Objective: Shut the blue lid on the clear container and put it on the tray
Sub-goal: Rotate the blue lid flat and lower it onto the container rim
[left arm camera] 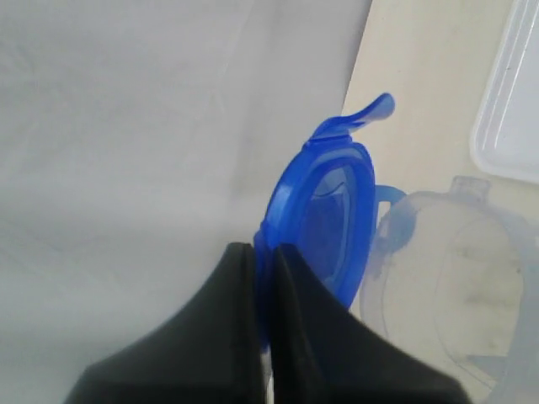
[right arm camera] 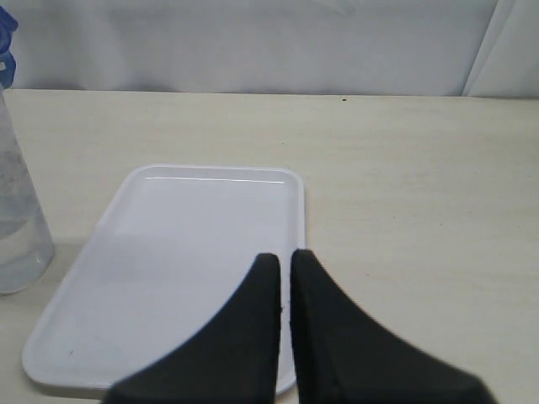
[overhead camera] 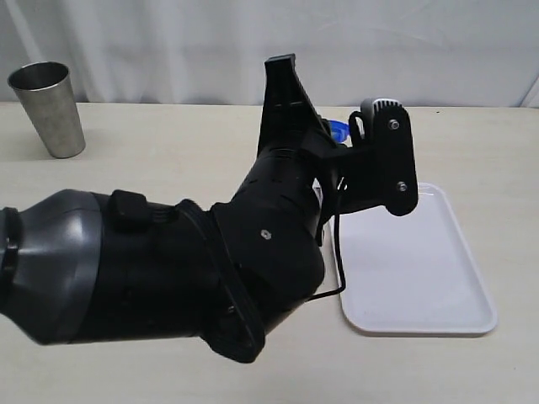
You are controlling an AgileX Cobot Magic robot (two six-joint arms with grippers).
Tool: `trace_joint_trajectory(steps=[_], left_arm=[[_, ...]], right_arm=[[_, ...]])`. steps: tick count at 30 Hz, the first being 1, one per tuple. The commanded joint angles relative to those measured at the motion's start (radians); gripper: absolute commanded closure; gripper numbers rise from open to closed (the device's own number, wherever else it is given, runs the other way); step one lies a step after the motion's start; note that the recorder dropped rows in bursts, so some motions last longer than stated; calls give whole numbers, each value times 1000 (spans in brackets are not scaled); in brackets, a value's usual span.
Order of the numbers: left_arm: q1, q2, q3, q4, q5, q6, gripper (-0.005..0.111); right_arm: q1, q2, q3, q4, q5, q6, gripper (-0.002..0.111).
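No text, brand, number or sign can be read in any view. Nothing legible is seen on blue lid (left arm camera: 324, 227), clear container (left arm camera: 455, 278), tray (overhead camera: 421, 269) or steel cup (overhead camera: 50, 109).
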Motion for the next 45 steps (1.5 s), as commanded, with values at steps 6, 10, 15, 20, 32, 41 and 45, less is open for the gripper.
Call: trace_joint_trajectory(steps=[6,10,15,20,32,41,45], left_arm=[[-23,-8,1,-6,32,41,107],[-28,-8,1,-16,45,50,107],[-28,-8,1,-55,30,66,107],[-28,-8,1,-57,30,66,107],[-48,-8,48,-54,33,64,107],[-48,-8,125,16,-1,-62,107],[-48,-8,125,20,-39,-67,107]], right_arm=[[-1,-5,2,1,-12,0,104],[-1,-5,2,1,-12,0,104],[-1,-5,2,1,-12,0,104],[-1,-5,2,1,-12,0,104],[-1,-5,2,1,-12,0,104],[-1,-5,2,1,-12,0,104],[-1,-5,2,1,-12,0,104]])
